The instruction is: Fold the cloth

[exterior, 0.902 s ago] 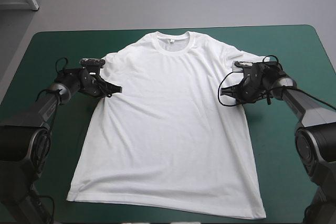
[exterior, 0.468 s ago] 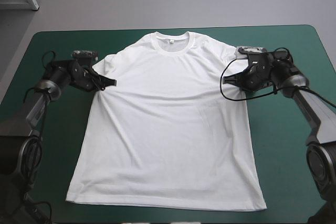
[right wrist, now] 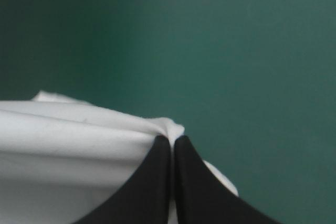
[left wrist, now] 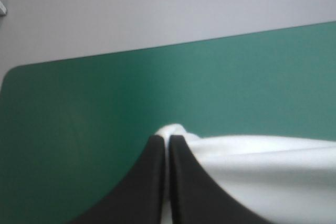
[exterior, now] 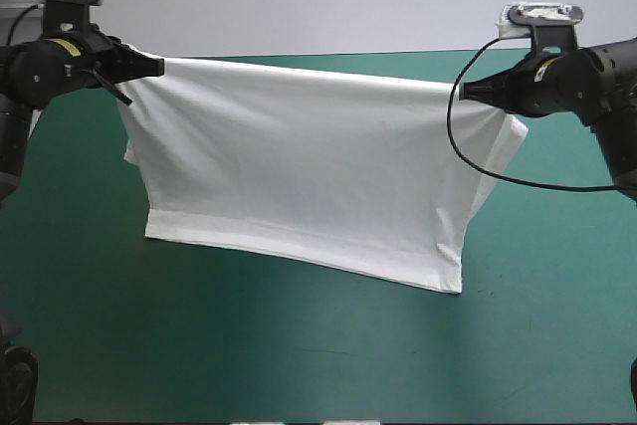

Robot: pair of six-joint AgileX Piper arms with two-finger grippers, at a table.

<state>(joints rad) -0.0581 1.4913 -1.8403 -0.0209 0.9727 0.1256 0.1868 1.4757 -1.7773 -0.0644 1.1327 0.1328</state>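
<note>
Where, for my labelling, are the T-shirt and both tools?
T-shirt [exterior: 309,166]: high view, middle of the hanging white sheet.
left tool [exterior: 157,66]: high view, fingertips, where they pinch the T-shirt's edge.
right tool [exterior: 472,93]: high view, fingertips, where they pinch the opposite edge.

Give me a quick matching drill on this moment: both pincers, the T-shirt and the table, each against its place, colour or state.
1. left pincer
2. right pincer
3. T-shirt
4. table

a. teal-green cover
b. white, held up and stretched wide
c. shut on the cloth's end toward the table's left side
d. shut on the cloth's end toward the table's right side

Pairs: 1-c, 2-d, 3-b, 4-a.
</note>
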